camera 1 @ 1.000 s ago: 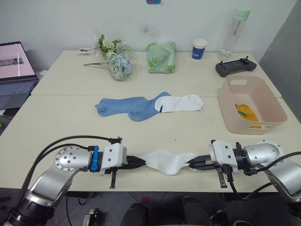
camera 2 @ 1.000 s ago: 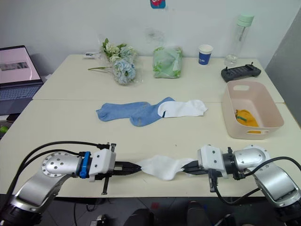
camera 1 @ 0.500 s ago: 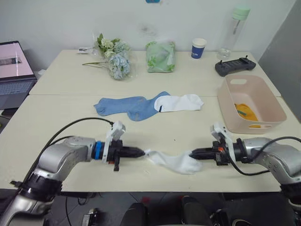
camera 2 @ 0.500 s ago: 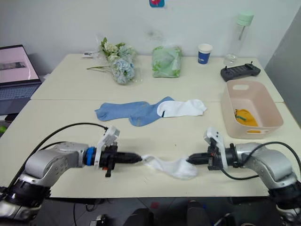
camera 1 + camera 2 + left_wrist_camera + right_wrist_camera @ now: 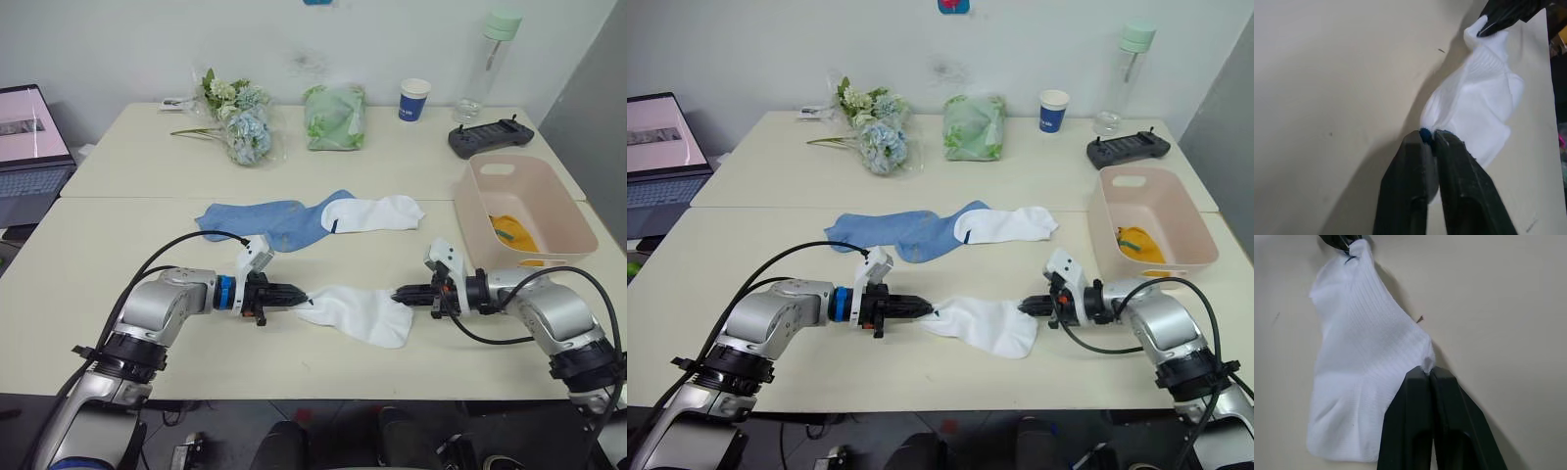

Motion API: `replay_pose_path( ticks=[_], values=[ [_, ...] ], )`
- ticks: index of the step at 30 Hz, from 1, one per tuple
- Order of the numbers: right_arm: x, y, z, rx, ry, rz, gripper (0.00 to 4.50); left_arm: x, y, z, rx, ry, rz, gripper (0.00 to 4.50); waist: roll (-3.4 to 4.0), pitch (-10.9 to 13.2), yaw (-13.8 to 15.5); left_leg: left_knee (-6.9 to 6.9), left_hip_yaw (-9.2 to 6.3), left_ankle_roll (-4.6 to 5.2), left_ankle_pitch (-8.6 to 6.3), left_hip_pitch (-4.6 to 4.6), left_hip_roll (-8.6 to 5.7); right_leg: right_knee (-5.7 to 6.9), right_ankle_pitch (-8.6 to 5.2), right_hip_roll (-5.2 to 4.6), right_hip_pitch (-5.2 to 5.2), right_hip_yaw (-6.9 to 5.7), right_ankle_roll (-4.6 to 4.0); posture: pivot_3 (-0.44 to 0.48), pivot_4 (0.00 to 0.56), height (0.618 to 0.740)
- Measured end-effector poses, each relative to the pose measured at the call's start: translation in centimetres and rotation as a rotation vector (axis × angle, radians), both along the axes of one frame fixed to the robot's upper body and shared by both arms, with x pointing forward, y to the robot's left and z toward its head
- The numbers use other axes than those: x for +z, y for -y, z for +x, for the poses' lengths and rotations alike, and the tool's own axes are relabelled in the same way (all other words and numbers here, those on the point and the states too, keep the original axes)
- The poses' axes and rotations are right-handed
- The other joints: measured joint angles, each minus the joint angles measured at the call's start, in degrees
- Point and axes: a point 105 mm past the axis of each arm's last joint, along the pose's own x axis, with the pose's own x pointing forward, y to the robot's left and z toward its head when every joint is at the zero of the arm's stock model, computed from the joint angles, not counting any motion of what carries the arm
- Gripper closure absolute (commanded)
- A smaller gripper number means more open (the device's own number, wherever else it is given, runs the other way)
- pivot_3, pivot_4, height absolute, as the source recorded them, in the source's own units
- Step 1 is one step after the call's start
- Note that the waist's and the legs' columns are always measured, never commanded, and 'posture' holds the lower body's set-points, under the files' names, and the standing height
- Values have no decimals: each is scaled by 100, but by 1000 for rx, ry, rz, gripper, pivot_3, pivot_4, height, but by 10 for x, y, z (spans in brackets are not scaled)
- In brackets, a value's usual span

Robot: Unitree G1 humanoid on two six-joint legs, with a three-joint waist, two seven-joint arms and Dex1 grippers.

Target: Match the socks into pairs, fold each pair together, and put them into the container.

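Note:
A white sock [image 5: 358, 313] lies stretched on the near table between my two grippers. My left gripper [image 5: 302, 293] is shut on its left end, seen close up as the white sock [image 5: 1474, 107]. My right gripper [image 5: 398, 294] is shut on its right end, the white sock [image 5: 1364, 362]. Farther back lie two light blue socks [image 5: 265, 220] overlapping another white sock [image 5: 377, 212]. The pale pink container [image 5: 558, 201] stands at the right with a mustard-yellow sock [image 5: 511, 234] inside.
Along the back of the table are a flower bouquet [image 5: 238, 122], a green bundle in plastic [image 5: 335, 117], a paper cup [image 5: 414, 100], a bottle [image 5: 487, 64] and a black controller [image 5: 491, 137]. A laptop [image 5: 29, 147] sits at far left.
Both grippers moved away from the table's front edge, carrying the white sock inward. The sock now lies flatter and more spread out on the table.

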Motion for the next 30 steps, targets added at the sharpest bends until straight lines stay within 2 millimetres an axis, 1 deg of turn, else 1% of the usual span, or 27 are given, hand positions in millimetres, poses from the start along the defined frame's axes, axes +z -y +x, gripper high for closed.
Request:
replay_pose_path(
  ticks=[3, 5, 7, 9, 10, 12, 14, 17, 19, 21, 24, 27, 29, 30],
  values=[
    [2, 2, 2, -15, 5, 6, 2455, 3, 0, 3, 30, -10, -41, 2034, 0, 0, 1, 1, 0, -1, 0, 0, 0, 2, 0, -2, -1, 1, 0, 0, 150, 740],
    [9, 10, 5, -68, 18, 31, 1724, 11, -5, 7, 81, -1, -87, 1372, 0, 0, 3, 2, -5, -1, 1, 0, 0, 7, 0, -3, -1, 1, 0, 0, 150, 740],
    [19, 25, 5, -133, 31, 52, 1724, 17, -18, 9, 138, 19, -115, 1372, 0, 0, 5, 0, -9, -1, 0, 0, 1, 6, 0, -3, -2, 0, 0, 0, 150, 740],
    [22, 34, -1, -175, 19, 57, 1724, 16, -29, 7, 185, 25, -114, 1372, 0, 0, 5, -3, -13, -1, 0, 0, 1, 2, 0, -4, -2, 2, 0, 0, 150, 740],
    [22, 36, -9, -183, 4, 64, 1724, 13, -35, 4, 217, 26, -116, 1372, 0, 0, 6, -4, -16, -1, 0, 0, 3, -1, 0, -4, -2, 4, 0, 0, 150, 740],
    [17, 36, -18, -190, -19, 50, 1724, 4, -41, -2, 250, 6, -114, 1372, 0, 0, 4, -2, -16, 0, 0, 1, 1, 2, 0, -6, -2, 9, 0, 0, 150, 740],
    [16, 34, -26, -200, -26, 54, 1724, 0, -41, -9, 260, 7, -108, 1372, 0, 0, 13, -1, -15, 1, -1, 4, -1, 6, 1, -9, 0, 12, 1, 0, 150, 740],
    [17, 33, -35, -235, -22, 70, 1724, -2, -34, -16, 265, 26, -103, 1372, 0, -1, 20, -2, -16, 2, -1, 4, 0, 5, 0, -8, 3, 9, 1, 0, 150, 740],
    [11, 33, -41, -258, -38, 71, 1724, -5, -30, -14, 283, 29, -101, 1372, 0, -1, 28, -1, -13, 1, -1, 4, -1, 5, 0, -8, 3, 7, 1, 0, 150, 740],
    [0, 35, -45, -279, -61, 49, 1724, -8, -27, -12, 288, 38, -83, 1372, -1, -1, 29, -1, -5, 1, -1, 5, -3, 4, 0, -8, 3, 8, 1, 0, 150, 740],
    [-11, 31, -48, -281, -80, 33, 1682, -9, -24, -7, 288, 57, -66, 1919, 1, -2, 27, -2, 0, 1, -1, 7, -3, 6, 0, -7, 4, 7, 1, 0, 150, 740],
    [-13, 24, -49, -274, -80, 62, 2299, -11, -22, -4, 293, 64, -57, 2861, 1, -1, 19, -2, 0, 1, -1, 6, -2, 6, 0, -6, 4, 7, 1, 0, 150, 740],
    [-14, 20, -48, -282, -79, 83, 3046, -12, -20, -5, 287, 57, -62, 3527, 0, -1, 16, -2, -2, 1, -1, 6, -1, 6, 0, -6, 3, 6, 1, 0, 150, 740],
    [-14, 19, -48, -283, -79, 91, 3321, -12, -20, -5, 287, 56, -62, 3757, 1, -1, 16, -2, -3, 1, 0, 6, -1, 6, 0, -6, 3, 6, 1, 0, 150, 740]
  ],
)
